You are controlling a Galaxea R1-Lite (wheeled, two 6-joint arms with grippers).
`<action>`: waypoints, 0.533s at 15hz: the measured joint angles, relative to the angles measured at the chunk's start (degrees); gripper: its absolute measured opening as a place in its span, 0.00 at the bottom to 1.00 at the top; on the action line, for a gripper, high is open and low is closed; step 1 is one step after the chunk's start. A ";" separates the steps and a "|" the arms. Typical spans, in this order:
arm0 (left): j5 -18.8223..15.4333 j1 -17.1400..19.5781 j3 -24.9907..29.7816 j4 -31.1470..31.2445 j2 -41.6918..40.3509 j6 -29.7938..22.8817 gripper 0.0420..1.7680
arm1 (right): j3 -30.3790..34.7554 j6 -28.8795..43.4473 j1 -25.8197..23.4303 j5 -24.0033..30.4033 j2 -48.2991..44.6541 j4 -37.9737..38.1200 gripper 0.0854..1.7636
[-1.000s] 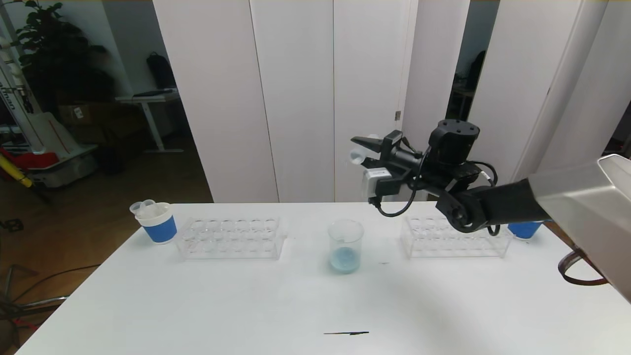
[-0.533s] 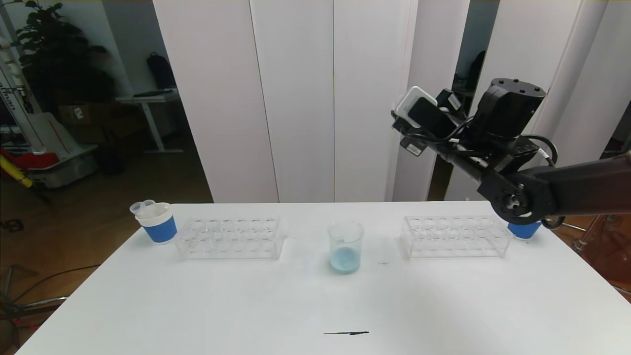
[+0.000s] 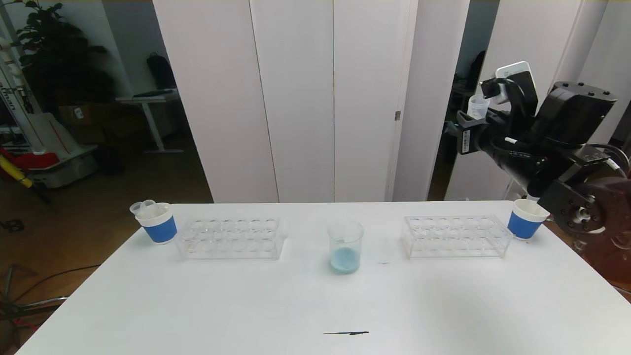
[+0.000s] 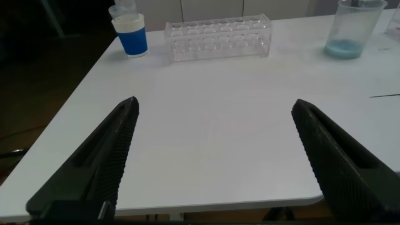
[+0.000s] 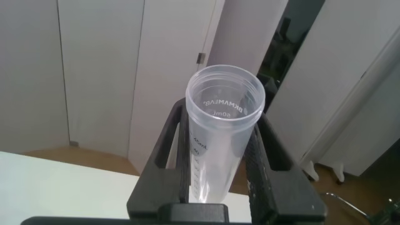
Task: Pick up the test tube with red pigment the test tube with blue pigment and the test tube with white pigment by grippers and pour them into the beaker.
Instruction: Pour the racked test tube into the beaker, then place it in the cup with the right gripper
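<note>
A: Far left of the table (image 3: 197, 305)?
B: One white cup with a blue band (image 3: 158, 223), at ten o'clock from the table's centre, clear tube mouths showing above its rim. Their contents cannot be told, so the blue-pigment tube cannot be identified among them.

A: Next along?
B: One clear tube rack (image 3: 230, 238), just beside that cup, wells appearing vacant.

A: Left arm?
B: Left gripper (image 4: 215, 156), low over the near left part of the table, seen only in its own wrist view. Jaws spread wide, nothing between them.

A: Centre?
B: The beaker (image 3: 345, 246), upright at twelve o'clock from the table's centre, a pale blue pool in its bottom. Between the two racks, touching neither. A thin dark streak (image 3: 346, 333) lies on the table at six o'clock, near the front edge.

A: Right of the beaker?
B: A second clear rack (image 3: 454, 236), wells appearing vacant. Just beyond it, at two o'clock, a second blue-banded white cup (image 3: 526, 218) near the table's right edge.

A: Right arm?
B: Right gripper (image 3: 475, 121), raised high above the right rack, well clear of the table. Jaws closed on a clear test tube (image 5: 220, 134), roughly upright, mouth up, printed gradations on its wall. It looks clear inside with a faint whitish trace; whether it is the white-pigment tube cannot be told.
</note>
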 joint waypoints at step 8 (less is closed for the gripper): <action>0.00 0.00 0.00 0.00 0.00 -0.01 0.99 | 16.63 12.04 -23.11 7.45 -3.45 -9.56 0.29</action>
